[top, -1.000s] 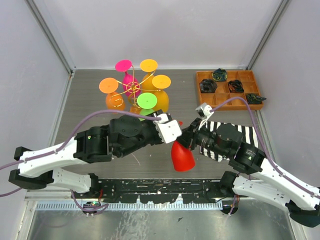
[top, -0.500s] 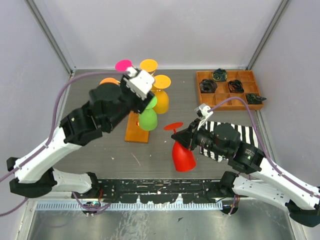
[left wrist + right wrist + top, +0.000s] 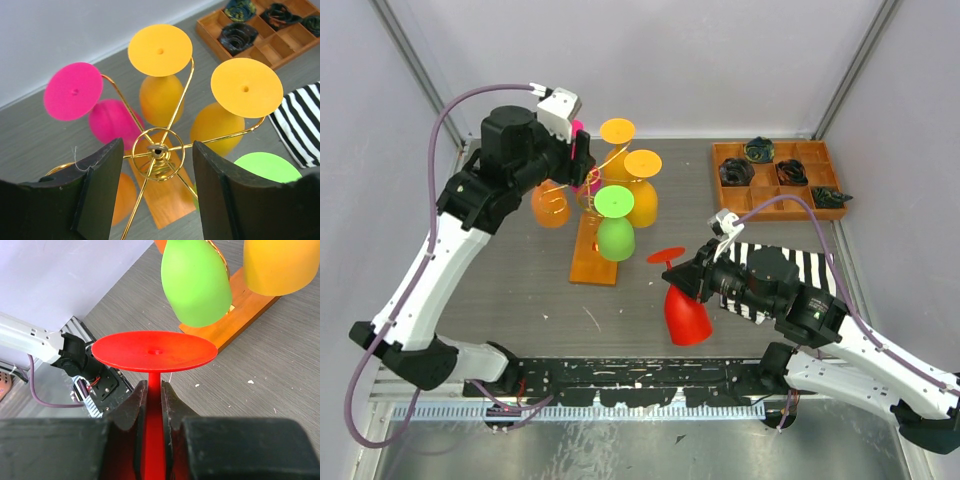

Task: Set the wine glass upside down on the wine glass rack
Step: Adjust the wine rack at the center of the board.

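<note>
A red wine glass point(image 3: 686, 315) hangs upside down just right of the table's middle, foot point(image 3: 667, 254) on top. My right gripper point(image 3: 683, 277) is shut on its stem; the right wrist view shows the jaws point(image 3: 154, 395) pinching the stem under the red foot point(image 3: 155, 351). The wine glass rack point(image 3: 588, 190), gold wire on a wooden base point(image 3: 590, 262), stands left of it with several coloured glasses hung upside down. My left gripper point(image 3: 580, 158) hovers over the rack, open and empty, its fingers point(image 3: 102, 190) either side of the gold hub point(image 3: 158, 149).
A wooden compartment tray point(image 3: 720, 150) with dark items sits at the back right. A black-and-white striped cloth point(image 3: 807, 264) lies under the right arm. The green glass point(image 3: 615, 238) hangs nearest the red one. Grey walls close in left, right and back.
My left arm has swung back from beside the red glass to above the rack, its jaws opening wider. The right gripper and the red glass have barely moved.
</note>
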